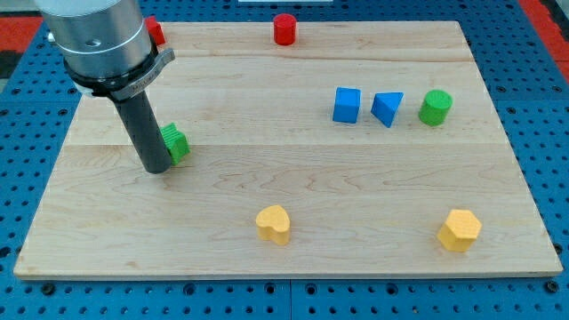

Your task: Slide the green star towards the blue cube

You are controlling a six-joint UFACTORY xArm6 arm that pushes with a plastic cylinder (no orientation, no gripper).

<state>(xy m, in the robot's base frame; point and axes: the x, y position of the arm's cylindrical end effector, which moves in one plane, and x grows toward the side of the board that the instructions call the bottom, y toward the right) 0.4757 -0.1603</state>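
Observation:
The green star (pixel 176 143) lies on the left half of the wooden board (pixel 284 187), partly hidden behind my rod. My tip (pixel 156 168) rests on the board touching the star's left and lower side. The blue cube (pixel 347 105) sits in the upper right part of the board, far to the star's right and a little higher.
A blue triangular block (pixel 387 108) and a green cylinder (pixel 435 108) stand right of the blue cube. A red cylinder (pixel 284 29) is at the top edge, a red block (pixel 156 32) shows behind the arm. Two yellow blocks (pixel 274 224) (pixel 460 230) lie near the bottom edge.

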